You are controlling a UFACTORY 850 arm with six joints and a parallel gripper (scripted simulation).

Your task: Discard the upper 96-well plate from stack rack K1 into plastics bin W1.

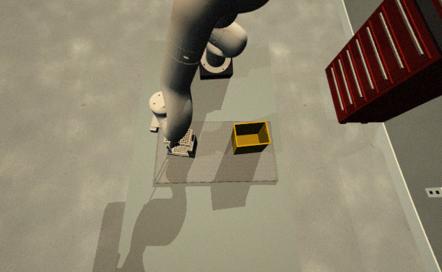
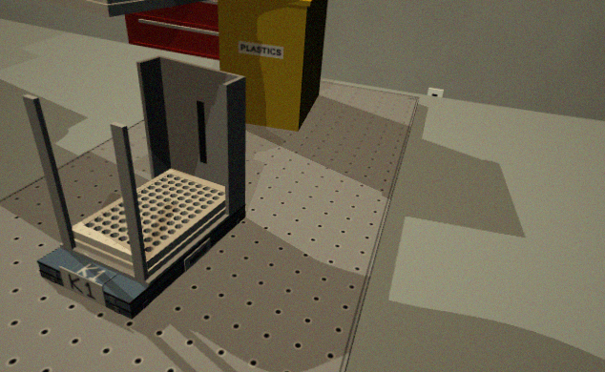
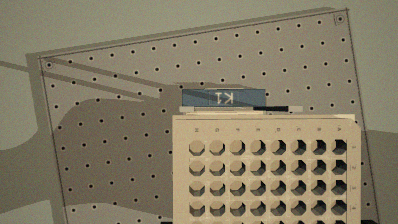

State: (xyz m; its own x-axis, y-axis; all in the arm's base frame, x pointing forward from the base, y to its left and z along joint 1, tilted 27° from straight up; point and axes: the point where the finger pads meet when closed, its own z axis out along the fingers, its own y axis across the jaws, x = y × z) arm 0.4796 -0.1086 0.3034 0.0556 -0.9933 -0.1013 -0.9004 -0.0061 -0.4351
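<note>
My gripper is shut on the upper 96-well plate [image 3: 265, 170], a beige plate that fills the lower right of the wrist view. It hangs high above the stack rack K1 [image 2: 144, 191], whose label [image 3: 223, 97] shows just beyond the plate's far edge. In the top view the arm's end [image 1: 175, 139] covers the fingers, with the plate [image 1: 186, 144] showing beside it. The lower plate [image 2: 156, 215] lies flat at the bottom of K1. The yellow plastics bin W1 [image 1: 251, 137] stands upright and open to the right of the rack; it also shows in the exterior view [image 2: 270, 57].
Rack and bin stand on a perforated baseplate [image 1: 217, 153]. The rack has two thin front posts [image 2: 127, 200] and a tall back wall [image 2: 197, 124]. A red drawer cabinet [image 1: 391, 56] is off to the far right. The robot base [image 1: 217, 64] is behind the plate.
</note>
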